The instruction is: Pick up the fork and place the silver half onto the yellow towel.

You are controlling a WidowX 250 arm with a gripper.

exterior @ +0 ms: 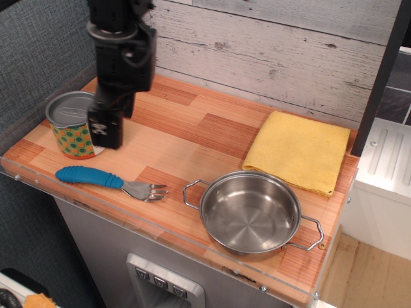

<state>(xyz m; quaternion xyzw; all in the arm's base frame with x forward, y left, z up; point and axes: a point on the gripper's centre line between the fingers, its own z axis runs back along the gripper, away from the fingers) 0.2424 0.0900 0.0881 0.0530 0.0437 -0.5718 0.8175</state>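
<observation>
Just ribbed blue-handled fork (pixel 109 181), untouched

Hidden and cut-off parts

The can (pixel 78 124) is partly covered by the gripper (pixel 106 130), whose jaw opening cannot be made out; the arm is cut off by the top edge.
</observation>
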